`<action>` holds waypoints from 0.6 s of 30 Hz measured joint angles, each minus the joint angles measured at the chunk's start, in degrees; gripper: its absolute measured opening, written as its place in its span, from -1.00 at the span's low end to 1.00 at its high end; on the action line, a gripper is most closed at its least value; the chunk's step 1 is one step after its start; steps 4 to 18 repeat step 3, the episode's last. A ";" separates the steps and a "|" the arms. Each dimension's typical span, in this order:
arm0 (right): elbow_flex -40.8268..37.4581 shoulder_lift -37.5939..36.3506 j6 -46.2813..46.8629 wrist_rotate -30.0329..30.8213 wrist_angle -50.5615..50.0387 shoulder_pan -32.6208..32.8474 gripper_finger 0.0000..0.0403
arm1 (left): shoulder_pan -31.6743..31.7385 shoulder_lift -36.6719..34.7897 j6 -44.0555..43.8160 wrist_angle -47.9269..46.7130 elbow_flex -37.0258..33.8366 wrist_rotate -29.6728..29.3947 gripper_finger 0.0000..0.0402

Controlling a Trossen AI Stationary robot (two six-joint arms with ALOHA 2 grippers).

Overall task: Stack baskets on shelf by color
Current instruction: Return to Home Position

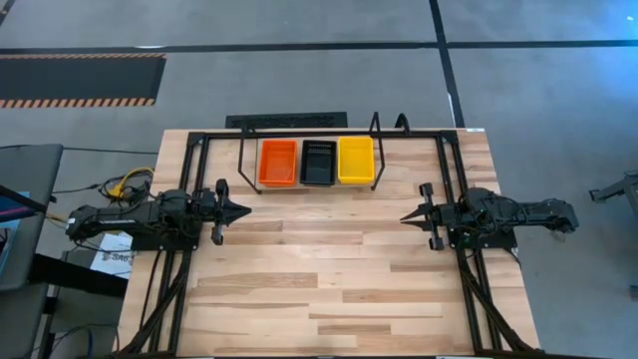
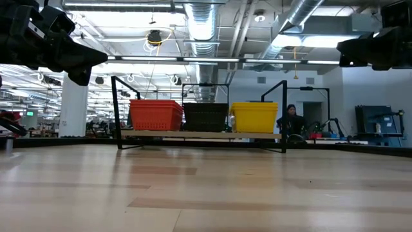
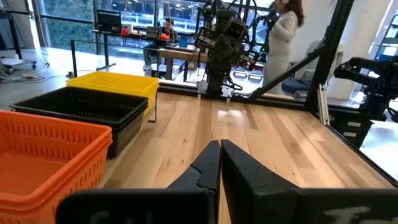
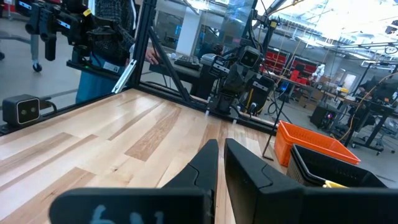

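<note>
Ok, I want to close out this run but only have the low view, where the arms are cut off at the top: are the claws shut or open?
Observer: The left is shut and the right slightly open, with nothing in them. The wrist views show the left claw with fingers together and the right claw with fingers slightly apart.
Operator: Where do the arms sit relative to the shelf?
Observer: In the high view they are at opposite side edges of the table, claws pointing at each other, apart from the shelf.
Operator: Anything inside the top baskets?
Observer: No. From above, the orange stack, black stack and yellow stack each show a bare basket floor.
</note>
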 joint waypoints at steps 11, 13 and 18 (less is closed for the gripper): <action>0.00 -0.01 0.00 0.00 -0.01 0.01 -0.75 | 0.00 -0.01 0.00 0.00 -0.01 -0.01 -1.00; 0.00 -0.01 0.00 0.00 -0.01 0.01 -0.75 | 0.00 -0.01 0.00 0.00 -0.01 -0.01 -1.00; 0.00 -0.01 0.00 0.00 -0.01 0.01 -0.75 | 0.00 -0.01 0.00 0.00 -0.01 -0.01 -1.00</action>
